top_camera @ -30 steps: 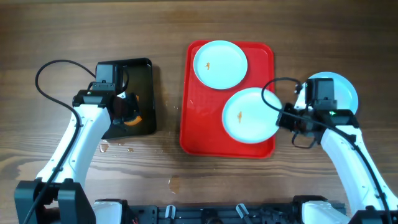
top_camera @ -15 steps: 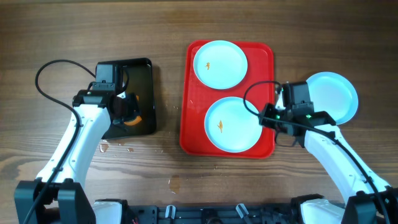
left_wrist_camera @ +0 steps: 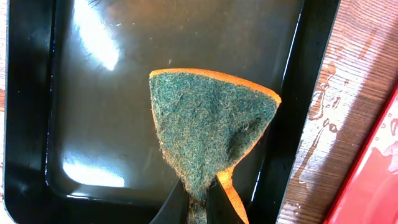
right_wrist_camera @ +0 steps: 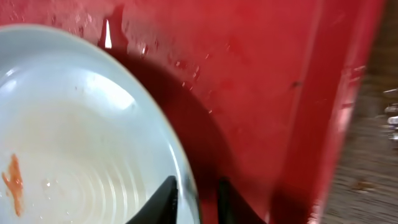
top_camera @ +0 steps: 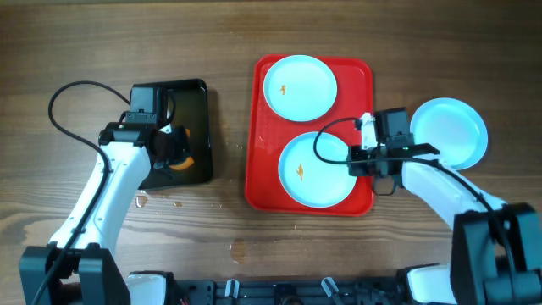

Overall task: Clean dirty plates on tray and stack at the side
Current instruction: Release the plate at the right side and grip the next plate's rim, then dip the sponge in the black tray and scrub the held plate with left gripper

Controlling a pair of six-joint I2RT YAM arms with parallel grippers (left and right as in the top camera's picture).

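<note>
The step in hand seems to be the cleaning of the near plate, which lies in the red tray with an orange smear near its middle. The right gripper is closing on the right rim of this plate, probably to steady it. The left gripper pinches a green-and-orange sponge above the black tray, well apart from the plates. The far plate is also smeared; a 3rd plate sits on the table just right of the tray. Next, I think, the left arm must carry the sponge across to the smear and rub it.
</note>
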